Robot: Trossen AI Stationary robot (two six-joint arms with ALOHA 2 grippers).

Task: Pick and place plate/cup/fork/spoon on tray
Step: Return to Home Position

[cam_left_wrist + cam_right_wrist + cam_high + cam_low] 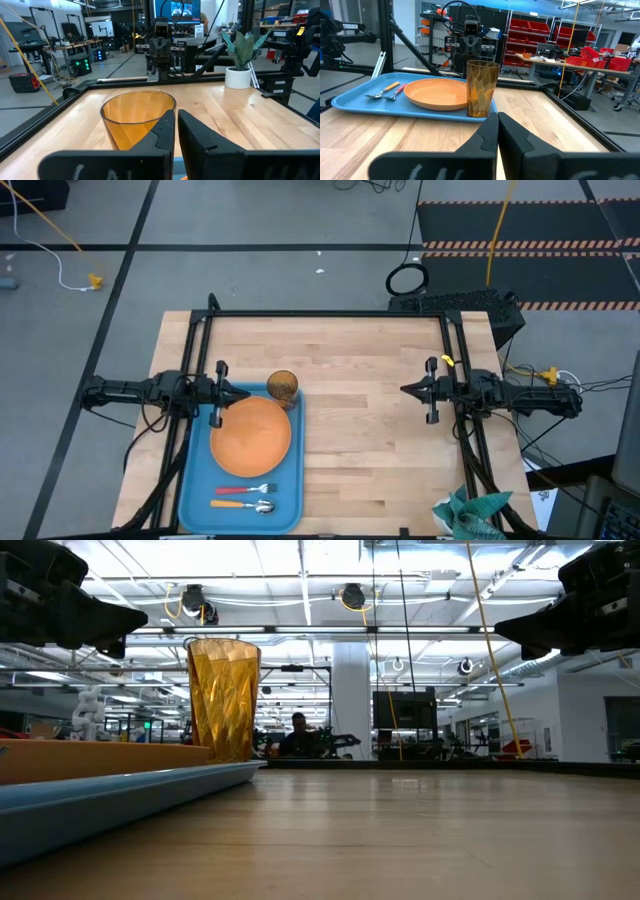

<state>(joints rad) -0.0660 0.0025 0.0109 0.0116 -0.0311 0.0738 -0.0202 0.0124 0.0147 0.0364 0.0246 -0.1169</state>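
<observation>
Along the bench's left edge, the tray holds the plate, cup, fork and spoon. The left gripper, clenched empty, hangs just beside the cup; a leftward retreat would keep clear of it. The right gripper, likewise clenched, waits near the right edge.

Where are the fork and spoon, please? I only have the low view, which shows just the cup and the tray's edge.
Observer: The fork and the spoon lie side by side on the tray, at the end away from the cup, past the plate.
Operator: Thank you. Does the cup stand on the tray?
Observer: Yes, upright in a corner, beside the plate.
Operator: And the grippers?
Observer: The left gripper hovers over the tray's cup end, fingers shut; the right gripper hangs over the table, away from the tray, also shut.
</observation>
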